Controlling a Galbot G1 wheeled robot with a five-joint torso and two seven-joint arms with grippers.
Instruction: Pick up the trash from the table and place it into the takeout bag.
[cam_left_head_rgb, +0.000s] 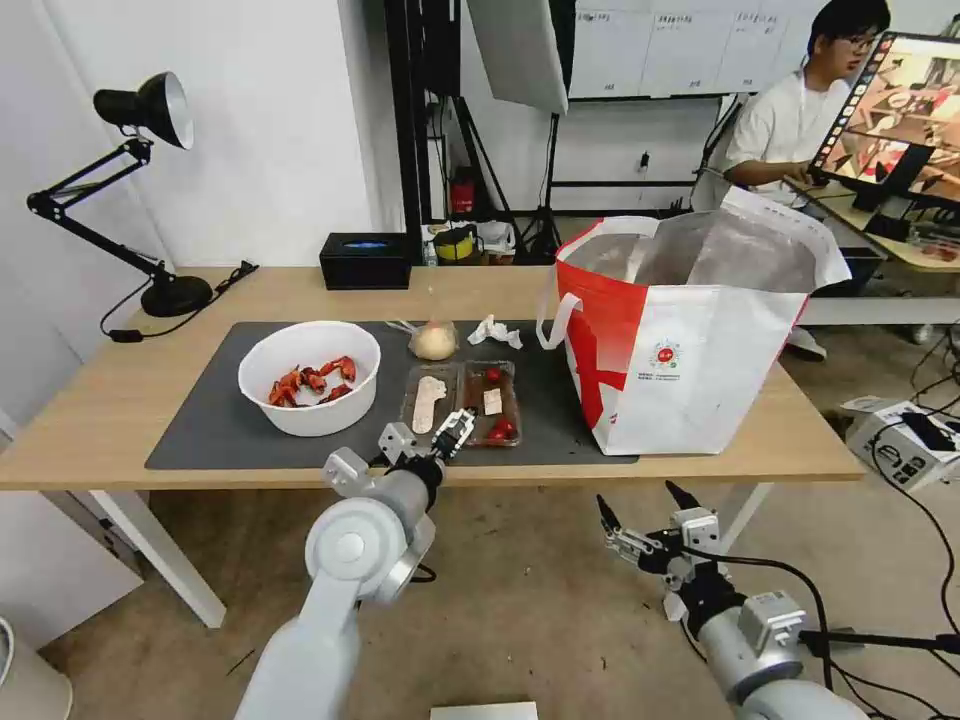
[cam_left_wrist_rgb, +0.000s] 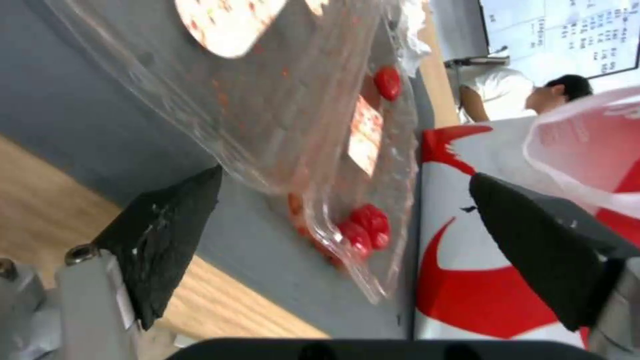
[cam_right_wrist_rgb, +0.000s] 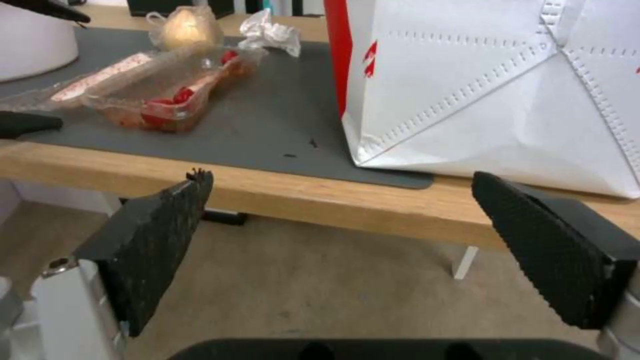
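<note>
Grey mat holds four pieces of trash: one bowl, one tray, one small bag, one tissue. Left gripper gapes at the tray's near edge; right gripper hangs open in front of the table, near one takeout bag.

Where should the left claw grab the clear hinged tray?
Probably the near rim of the clear hinged tray, approached from the table's front edge. It lies open and flat on the mat, its thin lip facing the open left claw.

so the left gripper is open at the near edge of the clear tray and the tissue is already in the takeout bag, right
Not quite. The head view shows the crumpled tissue lying on the mat, beside the takeout bag. The left gripper is indeed open at the clear tray.
</note>
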